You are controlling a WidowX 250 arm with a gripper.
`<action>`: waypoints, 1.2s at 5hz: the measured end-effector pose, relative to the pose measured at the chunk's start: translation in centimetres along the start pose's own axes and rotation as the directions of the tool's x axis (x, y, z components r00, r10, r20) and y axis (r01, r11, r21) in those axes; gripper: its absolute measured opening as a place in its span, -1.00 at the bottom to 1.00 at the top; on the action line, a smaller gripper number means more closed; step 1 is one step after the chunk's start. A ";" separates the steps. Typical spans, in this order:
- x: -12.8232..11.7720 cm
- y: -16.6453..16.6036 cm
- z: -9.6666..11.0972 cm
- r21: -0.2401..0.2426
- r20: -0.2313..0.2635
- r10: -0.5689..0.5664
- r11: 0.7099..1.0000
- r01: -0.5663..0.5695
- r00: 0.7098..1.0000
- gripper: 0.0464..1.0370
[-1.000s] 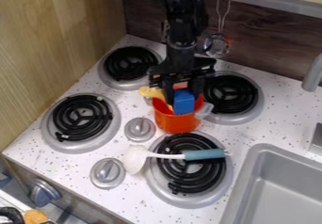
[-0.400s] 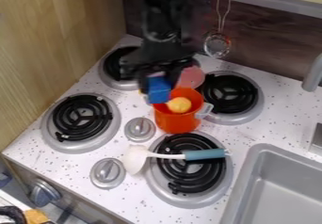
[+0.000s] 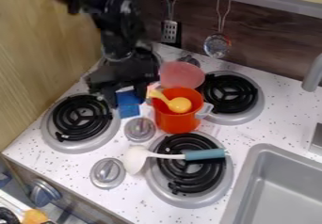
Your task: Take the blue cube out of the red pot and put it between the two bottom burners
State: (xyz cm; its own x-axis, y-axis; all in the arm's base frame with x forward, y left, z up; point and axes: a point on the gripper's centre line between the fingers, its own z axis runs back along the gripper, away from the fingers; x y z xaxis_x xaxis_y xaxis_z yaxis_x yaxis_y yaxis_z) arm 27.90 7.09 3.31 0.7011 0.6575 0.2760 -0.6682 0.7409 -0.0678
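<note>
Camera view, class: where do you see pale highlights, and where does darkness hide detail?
In the camera view, pale highlights lie on the metal burner pan at lower left and the nearby stove knob; the black arm is so dark that its parts merge.

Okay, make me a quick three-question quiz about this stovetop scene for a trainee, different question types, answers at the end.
1. True or false: the solid blue cube is held by the black pincer, outside the round red pot.
2. What lies across the black coil burner next to the grey sink?
A) the blue cube
B) the white spoon with a blue handle
C) the red pot
3. Fill in: the round-ended yellow spoon rests in the red ____.

Key: 1 true; 2 B; 3 pot.
</note>
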 end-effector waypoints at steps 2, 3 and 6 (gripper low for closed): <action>-1.0 1.6 -3.9 -0.090 -0.011 0.033 0.995 -0.034 0.999 0.11; -1.1 2.0 -4.8 -0.084 -0.019 0.029 0.996 -0.030 0.999 0.11; -1.1 2.5 -5.4 -0.016 -0.069 0.003 1.000 -0.004 0.998 0.94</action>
State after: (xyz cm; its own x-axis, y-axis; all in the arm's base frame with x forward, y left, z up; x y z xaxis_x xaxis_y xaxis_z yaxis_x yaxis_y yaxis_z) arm 26.79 8.93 -2.33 0.7146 0.6676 0.2092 -0.6670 0.7403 -0.0840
